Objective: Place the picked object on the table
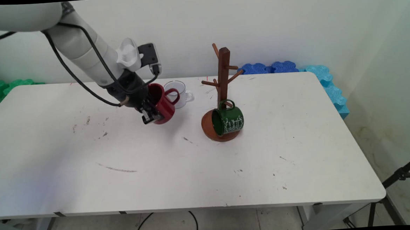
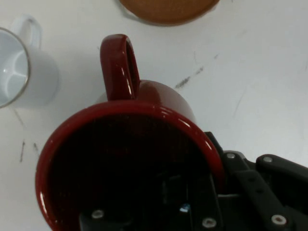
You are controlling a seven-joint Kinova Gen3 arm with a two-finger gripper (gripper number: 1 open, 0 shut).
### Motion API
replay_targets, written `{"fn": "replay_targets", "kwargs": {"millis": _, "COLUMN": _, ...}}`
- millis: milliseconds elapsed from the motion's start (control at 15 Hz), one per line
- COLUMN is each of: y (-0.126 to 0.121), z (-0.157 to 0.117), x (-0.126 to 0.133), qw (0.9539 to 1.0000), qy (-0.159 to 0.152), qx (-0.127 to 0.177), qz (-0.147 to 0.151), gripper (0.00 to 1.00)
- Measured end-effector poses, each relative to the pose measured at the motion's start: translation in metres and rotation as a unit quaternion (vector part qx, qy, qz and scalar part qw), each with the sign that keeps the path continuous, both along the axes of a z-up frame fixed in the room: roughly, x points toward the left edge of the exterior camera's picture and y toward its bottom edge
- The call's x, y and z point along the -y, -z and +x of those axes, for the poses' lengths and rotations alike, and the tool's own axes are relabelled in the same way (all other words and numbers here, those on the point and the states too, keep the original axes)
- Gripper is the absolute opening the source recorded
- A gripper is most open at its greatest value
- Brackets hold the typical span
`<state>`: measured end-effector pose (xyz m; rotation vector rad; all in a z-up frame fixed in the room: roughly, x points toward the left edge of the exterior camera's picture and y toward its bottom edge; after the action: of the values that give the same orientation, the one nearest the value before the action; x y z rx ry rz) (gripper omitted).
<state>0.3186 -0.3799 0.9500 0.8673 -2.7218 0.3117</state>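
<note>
Gripper [image 1: 151,115] clamped on rim wall of red mug [image 1: 163,104], one finger inside, one outside; mug tilted, lifted off white table [image 1: 194,171], handle toward mug tree. White enamel mug [image 1: 176,92] upright on table just behind it. Wooden mug tree [image 1: 223,82] to right; green mug [image 1: 229,120] hangs from low peg by handle, over round base.
</note>
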Motion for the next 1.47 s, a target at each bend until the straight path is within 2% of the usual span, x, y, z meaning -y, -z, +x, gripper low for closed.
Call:
{"fn": "replay_targets", "kwargs": {"millis": 933, "y": 0.040, "z": 0.013, "x": 0.020, "qw": 0.9985, "qy": 0.019, "qx": 0.046, "qz": 0.022, "gripper": 0.00}}
{"fn": "replay_targets", "kwargs": {"millis": 1467, "y": 0.056, "z": 0.020, "x": 0.033, "qw": 0.9973, "qy": 0.029, "qx": 0.060, "qz": 0.031, "gripper": 0.00}}
